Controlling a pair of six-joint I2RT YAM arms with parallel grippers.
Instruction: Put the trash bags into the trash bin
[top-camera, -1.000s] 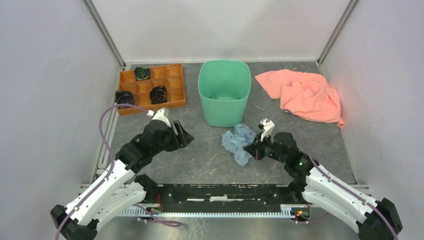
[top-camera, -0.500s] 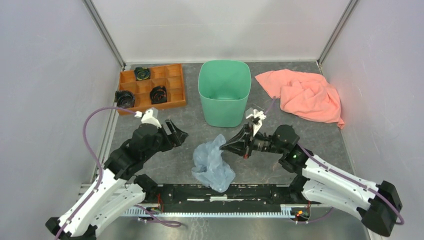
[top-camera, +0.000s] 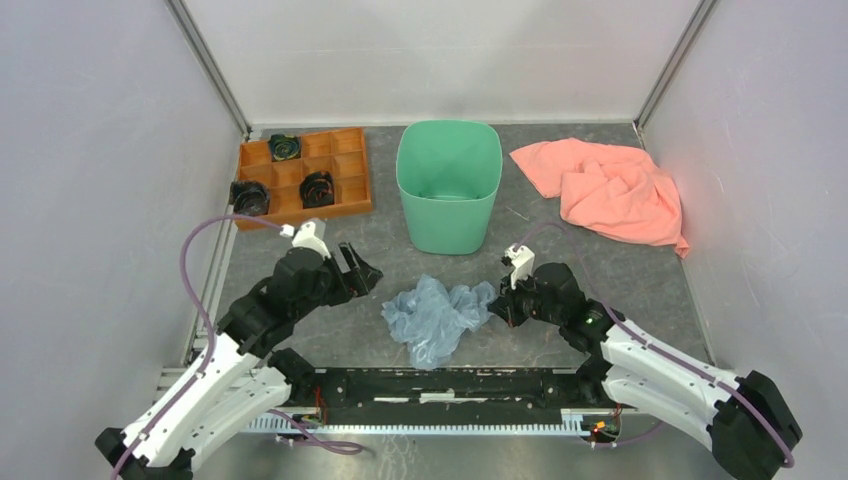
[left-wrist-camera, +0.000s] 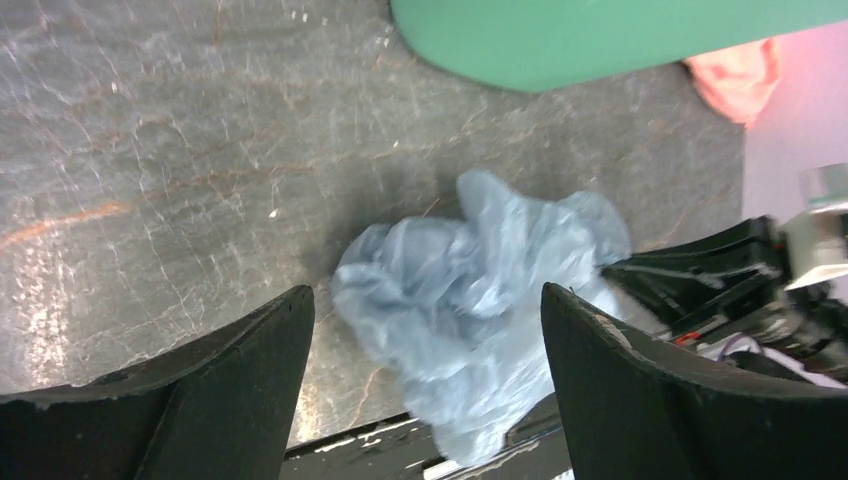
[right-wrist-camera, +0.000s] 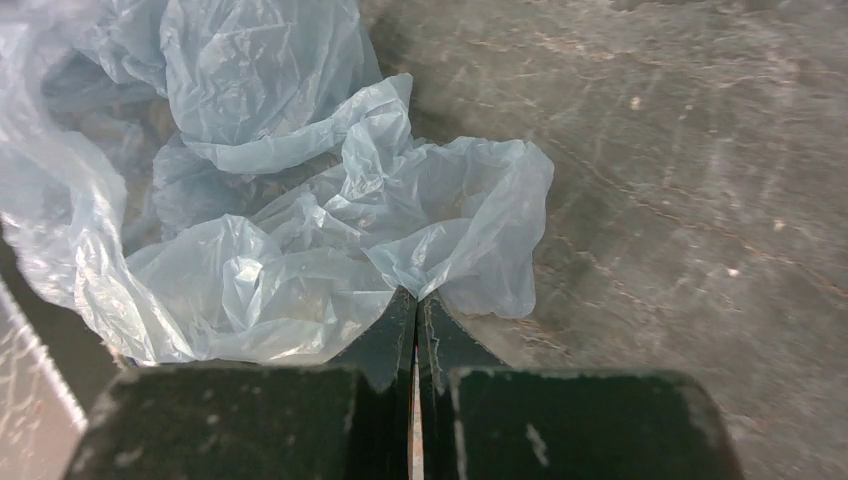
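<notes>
Bunched on the grey tabletop (top-camera: 390, 250): a crinkly translucent pale blue-grey plastic bag (top-camera: 437, 315), near side of the mint-green rounded-square plastic bin (top-camera: 445, 225), close to it but not touching. The right end effector (top-camera: 497, 305) is pinched tight on the bag's right edge. The left end effector (top-camera: 358, 272) is spread wide, empty, left of the bag, no contact.

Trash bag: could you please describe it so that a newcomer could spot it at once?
Start at the mint-green bin standing at the back of the table. Just in front of it lies the trash bag, one edge pinched by the right hand. It is the only crinkly, translucent, pale blue thing here; the pink cloth nearby is opaque.
</notes>
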